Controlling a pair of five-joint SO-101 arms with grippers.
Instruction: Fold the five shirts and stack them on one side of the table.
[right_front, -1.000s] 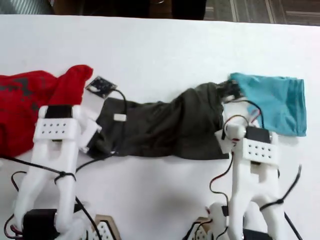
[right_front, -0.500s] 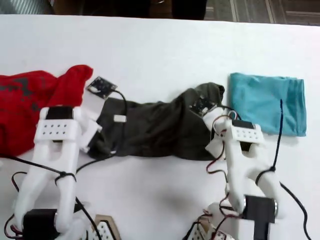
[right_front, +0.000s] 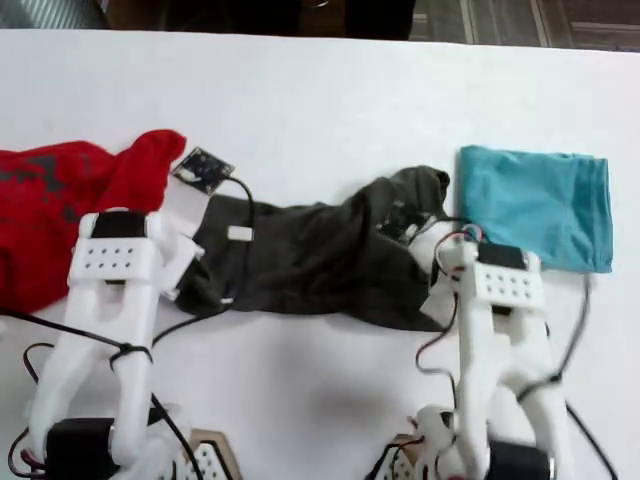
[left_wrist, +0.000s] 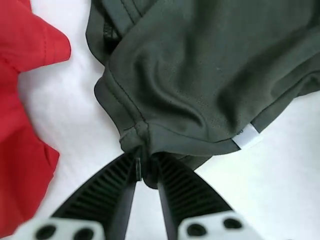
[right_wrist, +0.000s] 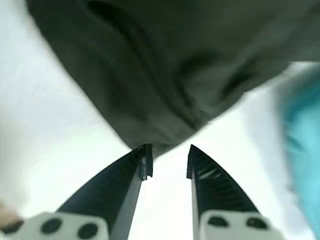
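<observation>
The left tool (left_wrist: 145, 169) is clamped tight on a hem corner of the dark shirt (left_wrist: 200, 75), and its jaws hide the pinched cloth. The right tool (right_wrist: 167, 161) stands narrowly parted and grips nothing. Its tips are at a pointed corner of the same shirt, but I cannot tell whether they touch the cloth. In the high view each arm's wrist covers the end of the shirt it stands over.

The dark shirt lies crumpled on the white counter (right_front: 320, 90), its long axis running from one arm to the other. Its left end is held and its right end is bunched up. A white label (left_wrist: 248, 137) sits on its hem near the left tool.

The teal shirt (right_front: 535, 205) lies folded at the right, just beside the dark one. The red shirt (right_front: 45, 215) lies crumpled at the left, cut off by the picture's edge, with one sleeve pointing toward the dark shirt.
</observation>
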